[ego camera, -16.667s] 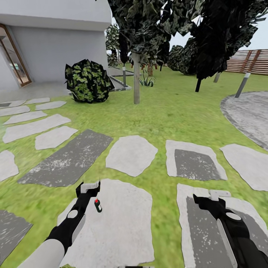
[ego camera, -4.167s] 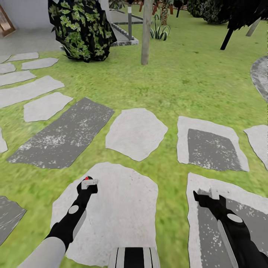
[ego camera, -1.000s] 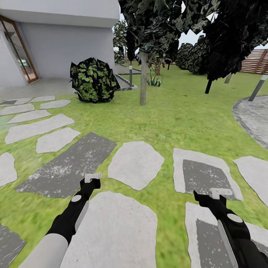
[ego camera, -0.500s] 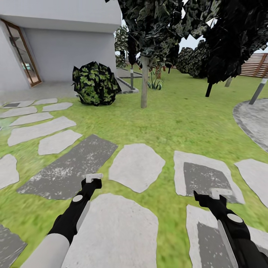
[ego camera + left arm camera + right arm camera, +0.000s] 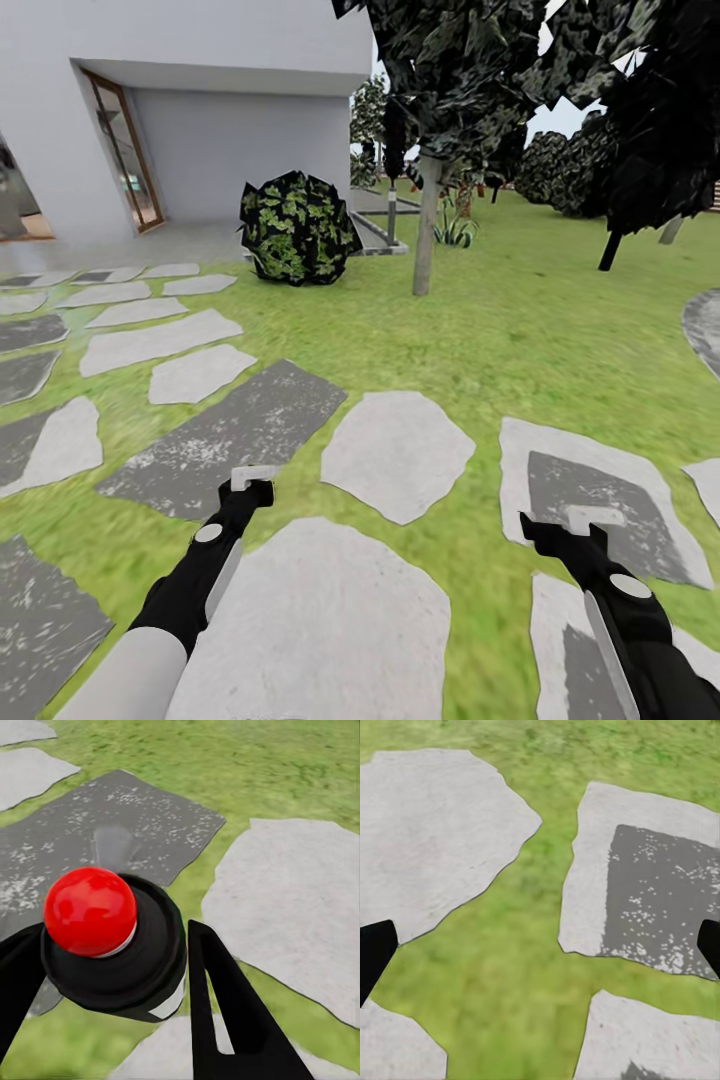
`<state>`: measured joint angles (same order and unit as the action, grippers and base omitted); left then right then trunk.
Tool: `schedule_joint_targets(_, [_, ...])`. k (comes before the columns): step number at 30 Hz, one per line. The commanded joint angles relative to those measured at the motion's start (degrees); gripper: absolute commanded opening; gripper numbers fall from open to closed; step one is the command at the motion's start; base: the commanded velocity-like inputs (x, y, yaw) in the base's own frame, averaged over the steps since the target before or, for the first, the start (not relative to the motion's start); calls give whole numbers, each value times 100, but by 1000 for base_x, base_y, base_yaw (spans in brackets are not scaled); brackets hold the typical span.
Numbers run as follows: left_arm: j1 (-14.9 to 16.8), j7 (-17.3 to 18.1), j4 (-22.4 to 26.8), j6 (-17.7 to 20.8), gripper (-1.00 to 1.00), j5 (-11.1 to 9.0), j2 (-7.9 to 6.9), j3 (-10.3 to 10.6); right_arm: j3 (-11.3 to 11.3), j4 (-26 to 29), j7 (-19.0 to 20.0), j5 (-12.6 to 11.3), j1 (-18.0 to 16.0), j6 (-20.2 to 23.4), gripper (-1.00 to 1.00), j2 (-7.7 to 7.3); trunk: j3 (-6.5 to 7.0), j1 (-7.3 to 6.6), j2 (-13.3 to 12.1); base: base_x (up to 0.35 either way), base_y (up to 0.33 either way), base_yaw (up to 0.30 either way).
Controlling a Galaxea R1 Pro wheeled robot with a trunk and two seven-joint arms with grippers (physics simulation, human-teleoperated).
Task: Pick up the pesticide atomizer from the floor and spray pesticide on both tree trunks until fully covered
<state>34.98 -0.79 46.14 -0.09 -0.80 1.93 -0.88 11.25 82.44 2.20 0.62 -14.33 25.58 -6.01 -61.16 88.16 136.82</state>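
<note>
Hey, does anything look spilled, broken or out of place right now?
Nothing stands out. The left gripper holds the pesticide atomizer, the right gripper is open over the stepping stones, and the tree trunk stands upright.

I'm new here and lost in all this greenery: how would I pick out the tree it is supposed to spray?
Start at the white house. Right of its round leafy bush, on the lawn, stands the tree. Its trunk is thick, straight and pale, unlike the thin dark leaning trunk farther right.

Tree (image 5: 428, 225) crown cut off above
</note>
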Motion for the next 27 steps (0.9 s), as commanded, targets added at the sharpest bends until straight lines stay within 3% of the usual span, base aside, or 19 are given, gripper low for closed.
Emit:
schedule_joint_targets(1, [0,-1,0,0,-100,1,0,0,0,0,0,-1,0,0,100,1,3,0,0,0,0,271])
schedule_joint_targets(27, [0,-1,-7,9,-100,-4,3,1,-6,0,0,-1,0,0,100,3,82,0,0,0,0,270])
